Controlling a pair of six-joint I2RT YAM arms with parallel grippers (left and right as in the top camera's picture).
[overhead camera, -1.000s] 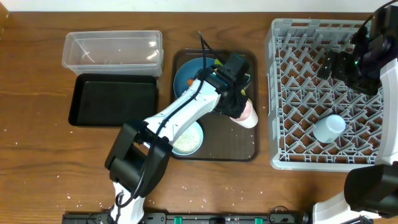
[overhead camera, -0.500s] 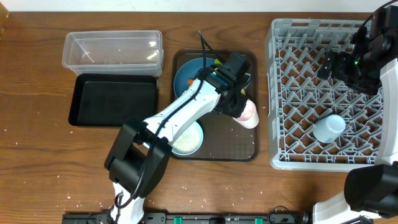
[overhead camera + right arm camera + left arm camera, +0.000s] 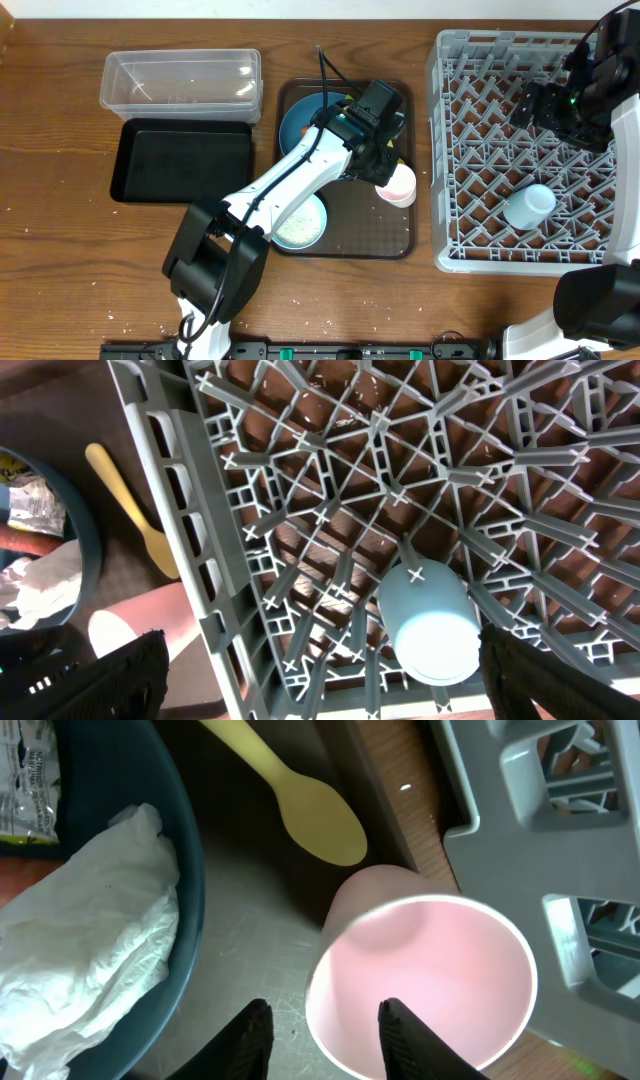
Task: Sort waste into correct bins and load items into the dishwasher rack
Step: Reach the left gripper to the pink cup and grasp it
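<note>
My left gripper (image 3: 386, 166) (image 3: 322, 1020) is partly open at the near rim of the small pink cup (image 3: 401, 184) (image 3: 425, 975), one finger inside and one outside; the cup's mouth faces the wrist camera. Beside it the dark-blue dish (image 3: 296, 128) (image 3: 190, 890) holds crumpled tissue (image 3: 90, 940), the green-and-white wrapper (image 3: 28, 780) and the sausage (image 3: 303, 131). The yellow spoon (image 3: 300, 800) (image 3: 130, 510) lies behind the cup. The white bowl (image 3: 301, 222) holds rice. My right gripper (image 3: 545, 105) (image 3: 320, 650) is open above the rack (image 3: 440, 150), where the light-blue cup (image 3: 528, 205) (image 3: 430, 625) lies.
The brown serving tray (image 3: 370, 235) carries the dish, bowl, cup and spoon. The clear tub (image 3: 110, 85) and the black tray (image 3: 180, 160) stand at the left. Rice grains are scattered on the table's front.
The left gripper has shifted slightly up, and the pink cup has tipped so that its mouth shows. The right arm has not moved.
</note>
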